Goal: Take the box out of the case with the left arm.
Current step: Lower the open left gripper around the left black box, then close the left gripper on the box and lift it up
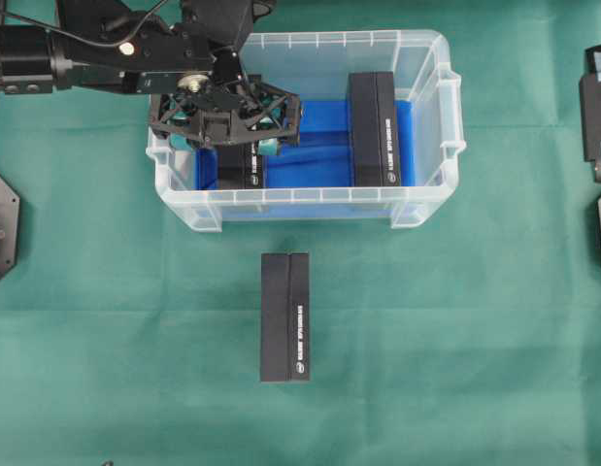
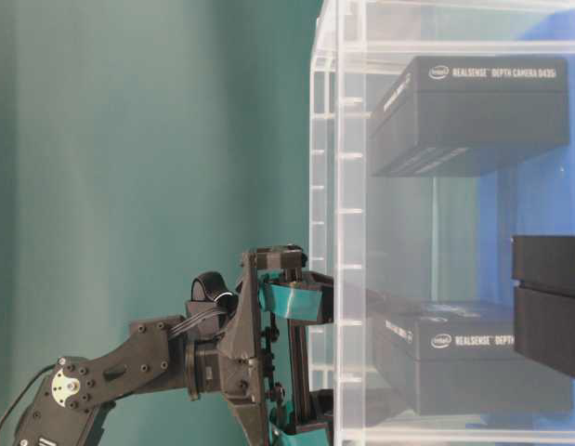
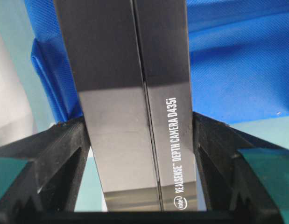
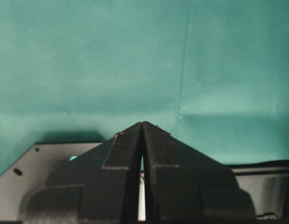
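Clear plastic rectangular case [image 1: 310, 199] with blue-lined floor, standing on green-covered desk [image 1: 475, 340]. Inside, at its left end, lies black rectangular box with white lettering [image 1: 237, 173], flat on the lining, clasped by black lattice left hand [image 1: 225, 146], teal-padded fingers [image 3: 65, 154] pressing both long sides. Second black box [image 1: 375, 126] at case's right end; third black box [image 1: 284, 316] out on desk, near case. Right hand [image 4: 142, 123] closed, empty, above green cloth.

The left gripper [image 1: 225, 124] covers the upper end of 1 box [image 1: 238, 167]; the right arm [image 1: 596, 116] is cropped
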